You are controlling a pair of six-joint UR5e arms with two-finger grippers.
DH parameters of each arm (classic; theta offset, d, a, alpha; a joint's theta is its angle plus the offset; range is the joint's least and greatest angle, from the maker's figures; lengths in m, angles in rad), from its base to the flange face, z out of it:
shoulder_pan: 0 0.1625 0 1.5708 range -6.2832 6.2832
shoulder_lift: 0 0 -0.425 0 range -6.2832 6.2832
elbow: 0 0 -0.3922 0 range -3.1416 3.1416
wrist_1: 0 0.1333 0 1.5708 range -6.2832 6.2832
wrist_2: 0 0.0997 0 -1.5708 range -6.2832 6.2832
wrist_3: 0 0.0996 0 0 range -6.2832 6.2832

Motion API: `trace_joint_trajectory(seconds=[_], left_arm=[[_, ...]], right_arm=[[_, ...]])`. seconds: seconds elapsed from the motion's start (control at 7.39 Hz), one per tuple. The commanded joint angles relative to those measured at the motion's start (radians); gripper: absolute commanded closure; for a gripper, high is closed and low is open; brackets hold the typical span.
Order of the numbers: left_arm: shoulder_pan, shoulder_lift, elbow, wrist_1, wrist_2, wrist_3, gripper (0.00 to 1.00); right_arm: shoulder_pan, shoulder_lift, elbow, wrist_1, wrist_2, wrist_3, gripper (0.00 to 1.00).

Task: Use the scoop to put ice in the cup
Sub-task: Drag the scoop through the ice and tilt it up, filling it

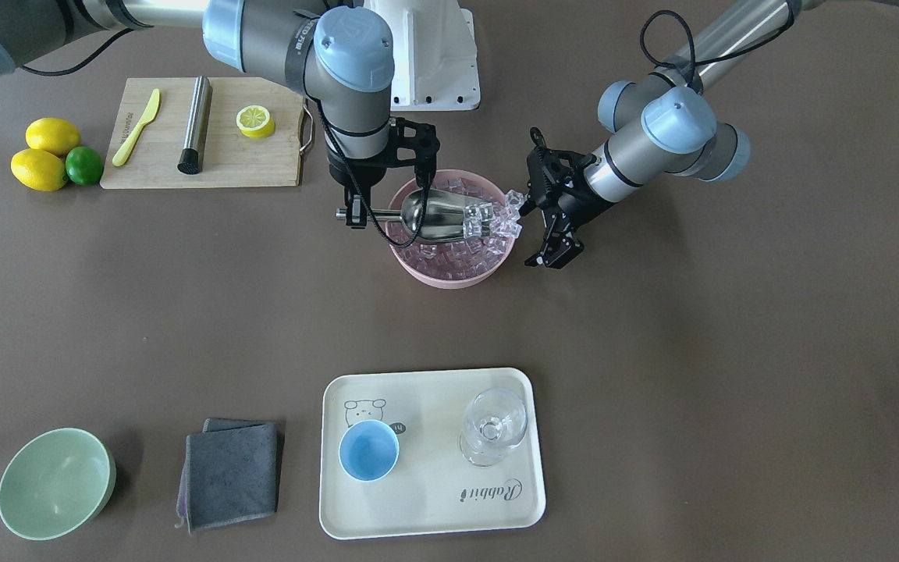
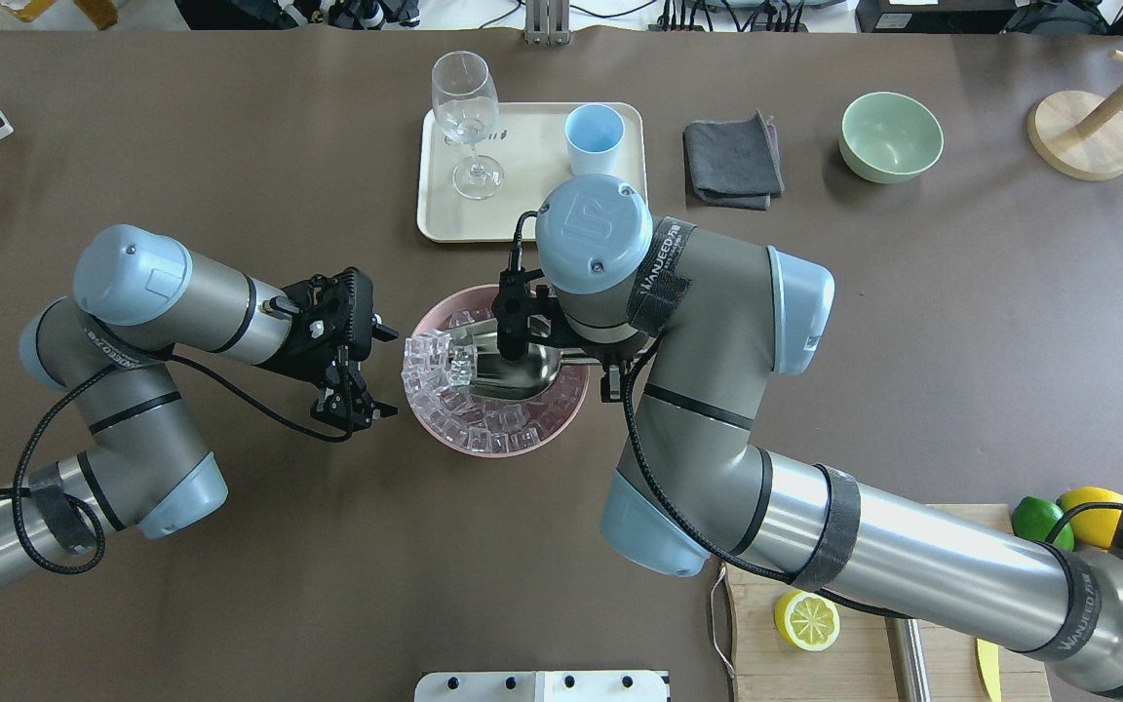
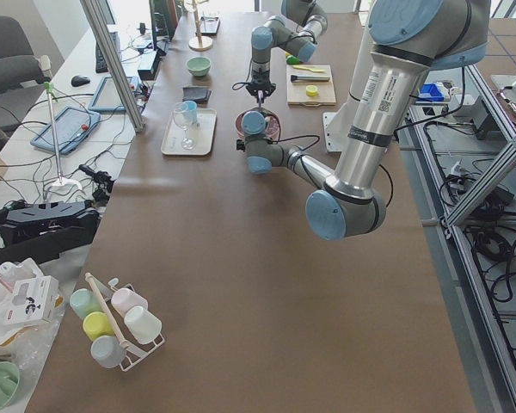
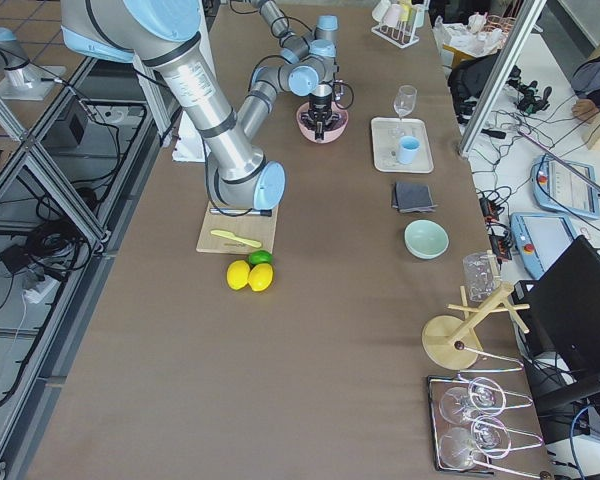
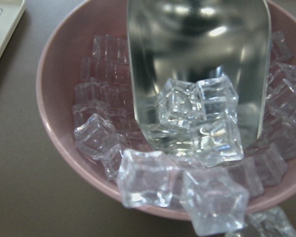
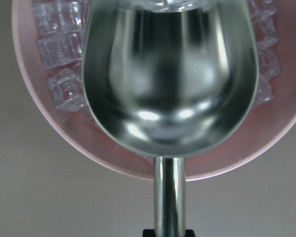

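Ice (image 5: pixel 202 138) fills the bottom of the left wrist view, with two clear cubes heaped on the near rim of the pink bowl (image 5: pixel 54 123) and three or four more sitting in the mouth of the scoop (image 5: pixel 197 49). More cubes lie loose in the bowl around and under the scoop. From the front, the scoop sits in the upper centre of the frame, over the bowl, with its trough facing up. Its mouth points toward the left gripper (image 1: pixel 529 234) and its bar handle sticks out past the bowl's opposite rim.

At that end the right gripper (image 1: pixel 356 212) is clamped on the handle, its arm coming straight down from above. The left gripper hangs just beside the bowl with its jaws spread and nothing between them.

Well apart from all this, in the lower centre of the front view, the light blue cup (image 1: pixel 369 450) stands upright and empty on a cream tray (image 1: pixel 434 507), beside a wine glass (image 1: pixel 494 425). A folded grey cloth (image 1: pixel 231 472) and a pale green bowl (image 1: pixel 55 484) lie to the lower left. At the upper left is a wooden cutting board (image 1: pixel 254 168) with a lemon half (image 1: pixel 254 121) on it.
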Motion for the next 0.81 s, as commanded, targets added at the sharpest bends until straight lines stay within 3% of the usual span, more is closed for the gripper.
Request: trace_joint_trajectory(seconds=[0.0, 0.41, 0.68], left_arm=[[0.002, 0.0, 0.0, 0.0, 0.0, 0.0, 0.01], [0.002, 0.0, 0.0, 0.0, 0.0, 0.0, 0.01], [0.002, 0.0, 0.0, 0.0, 0.0, 0.0, 0.01]], right_arm=[[0.033, -0.054, 0.02, 0.059, 0.07, 0.003, 1.0], [0.078, -0.065, 0.023, 0.078, 0.135, 0.006, 1.0], [0.118, -0.105, 0.091, 0.073, 0.184, 0.1, 1.0]])
